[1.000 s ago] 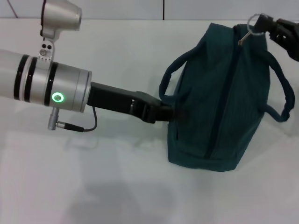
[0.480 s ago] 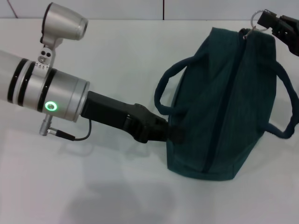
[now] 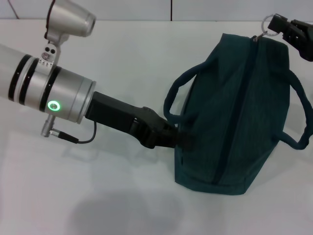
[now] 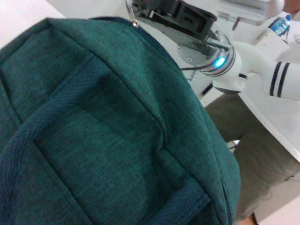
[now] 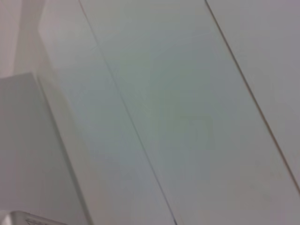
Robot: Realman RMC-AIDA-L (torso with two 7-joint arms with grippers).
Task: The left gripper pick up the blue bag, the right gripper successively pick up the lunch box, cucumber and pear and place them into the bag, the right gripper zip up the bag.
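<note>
Blue bag (image 3: 234,112): it sits on the white table (image 3: 112,196) and its zip line runs shut from the top end down its middle. The cloth is dark teal.
Bag handles: one loop handle (image 3: 172,98) sticks out from the bag toward the left arm. The other loop (image 3: 303,122) sticks out from the bag's far side.
Zip ring (image 3: 265,22): a small silver ring at the top end of the bag, where the zip ends.
Left pincer (image 3: 183,139): it is at the bag's side, just under the near loop handle, touching the cloth. The tips are dark against the bag, so I cannot tell if they are spread or pinching.
Left arm: the silver tube with the green light (image 3: 54,105) is well away from the bag, and the black arm reaches from it to the bag's side.
Right pincer (image 3: 276,23): it is right at the top end of the bag, pressed together on the zip ring.
Left wrist view: the bag's cloth (image 4: 108,136) fills most of it, very close. Past the bag, the right pincer (image 4: 140,16) shows by the bag's top end.
Right wrist view: only plain pale flat surfaces.
Food things: cannot be seen.
</note>
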